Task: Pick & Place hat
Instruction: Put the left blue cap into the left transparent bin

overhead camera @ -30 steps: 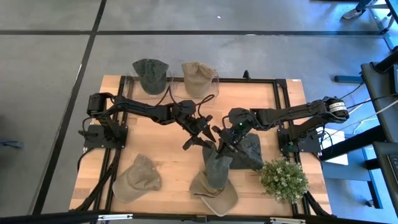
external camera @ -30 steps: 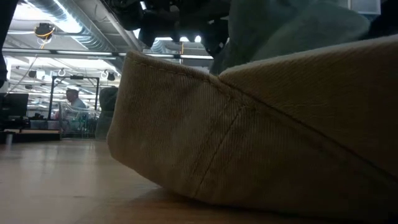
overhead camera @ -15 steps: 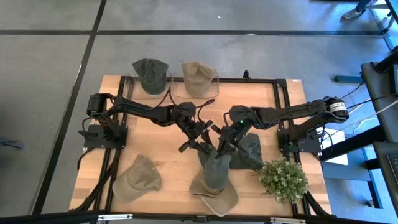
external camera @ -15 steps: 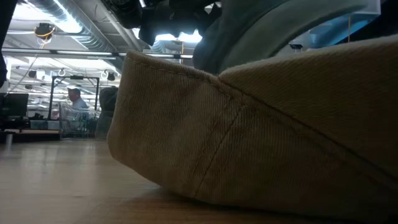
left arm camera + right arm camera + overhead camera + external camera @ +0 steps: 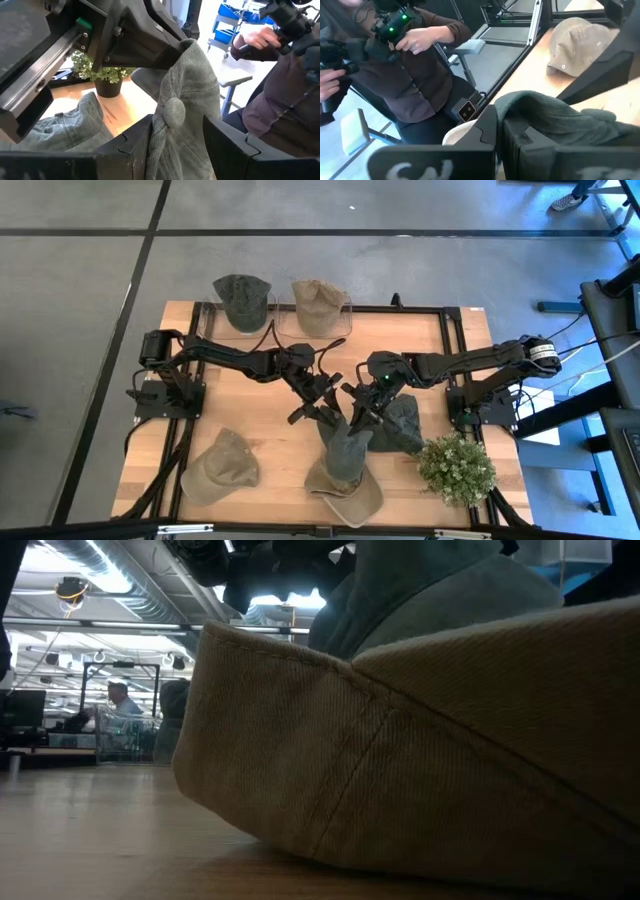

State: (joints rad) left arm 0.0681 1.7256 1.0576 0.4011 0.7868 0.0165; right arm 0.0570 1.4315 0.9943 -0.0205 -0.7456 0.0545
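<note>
Low view is filled by a tan hat (image 5: 420, 760) lying at the tabletop's (image 5: 270, 430) near edge, with a grey-green hat (image 5: 345, 450) held in the air above it. The right gripper (image 5: 362, 414) pinches that grey-green hat's fabric, fingers pressed together on it — the cloth hangs lifted from the pinch. The left gripper (image 5: 322, 408) sits just beside it, fingers (image 5: 135, 145) spread to either side of the hat's top button, not closed on it. A khaki hat (image 5: 220, 465) lies by the near left corner, a potted plant (image 5: 455, 468) by the near right. Another dark hat (image 5: 405, 425) lies under the right arm. At the far edge sit two more hats — green (image 5: 242, 300) and beige (image 5: 318, 305).
</note>
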